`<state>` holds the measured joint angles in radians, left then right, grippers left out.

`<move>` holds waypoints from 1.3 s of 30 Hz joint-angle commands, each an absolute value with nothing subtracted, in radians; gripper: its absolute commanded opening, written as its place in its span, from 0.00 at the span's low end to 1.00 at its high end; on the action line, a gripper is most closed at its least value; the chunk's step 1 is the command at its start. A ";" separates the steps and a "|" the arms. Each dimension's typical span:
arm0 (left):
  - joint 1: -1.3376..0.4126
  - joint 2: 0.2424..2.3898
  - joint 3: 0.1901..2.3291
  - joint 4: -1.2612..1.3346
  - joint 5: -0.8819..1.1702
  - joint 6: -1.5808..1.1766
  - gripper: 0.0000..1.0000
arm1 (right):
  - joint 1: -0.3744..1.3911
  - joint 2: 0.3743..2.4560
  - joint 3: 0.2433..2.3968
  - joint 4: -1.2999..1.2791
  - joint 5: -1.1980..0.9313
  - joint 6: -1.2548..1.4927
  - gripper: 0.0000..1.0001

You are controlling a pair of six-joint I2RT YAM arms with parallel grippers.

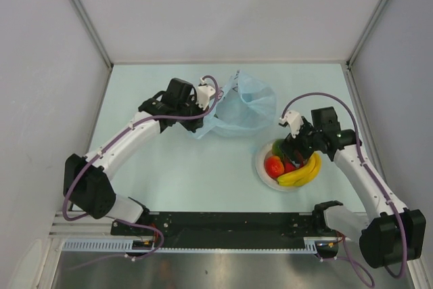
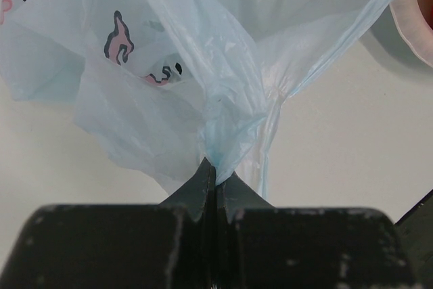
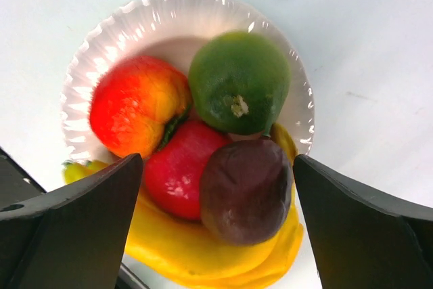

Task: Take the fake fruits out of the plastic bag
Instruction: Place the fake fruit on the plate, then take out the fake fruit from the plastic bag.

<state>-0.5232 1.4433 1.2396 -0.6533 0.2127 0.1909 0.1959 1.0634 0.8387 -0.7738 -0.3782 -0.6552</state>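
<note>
left pincer (image 2: 215, 167): yours is clamped right down on a bunched fold of the plastic bag (image 1: 247, 109), fingers pressed together with the film squeezed between the tips. It's on the side of the bag facing away from the plate (image 3: 169, 1).

right pincer (image 3: 218, 187): spread wide, holding nothing, hanging right over the plate with one finger on each side of the fruit heap. Can't tell how far above the heap it is.

plastic bag: crumpled on the counter (image 1: 176, 167), just beside the plate on its far-left side in the top view. Can't tell if they touch. Dark and pink print shows through the film up close. No idea from here if anything's inside.

fake fruits (image 1: 289, 165): all piled on the plate.

banana (image 3: 203, 252): along the plate's near rim, under the others, tips poking out past the rim.

green fruit (image 3: 238, 79): far side of the heap, stem dimple facing up.

red-orange fruit (image 3: 135, 113): touching the green one.

red fruit (image 3: 179, 170): middle of the heap, resting on the banana.

dark purple-brown fruit (image 3: 245, 191): on top of the banana, touching the red one and right below the green one.
</note>
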 commanded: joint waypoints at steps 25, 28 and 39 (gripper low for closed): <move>-0.480 1.120 1.106 -0.819 0.091 0.350 0.00 | 0.725 1.773 1.197 -0.124 -0.436 -0.359 0.55; -0.428 1.126 1.098 -0.784 0.055 0.308 0.00 | 0.772 1.741 1.126 -0.098 -0.448 -0.318 0.56; -0.331 1.132 1.138 -0.787 0.208 0.227 0.00 | 0.746 1.766 1.157 0.170 -0.135 -0.005 0.99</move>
<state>-0.3447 1.1446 1.1027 -0.8085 0.1242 0.2642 0.7574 1.7561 1.1130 0.0551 -0.2726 -0.0841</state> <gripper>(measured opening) 0.006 0.952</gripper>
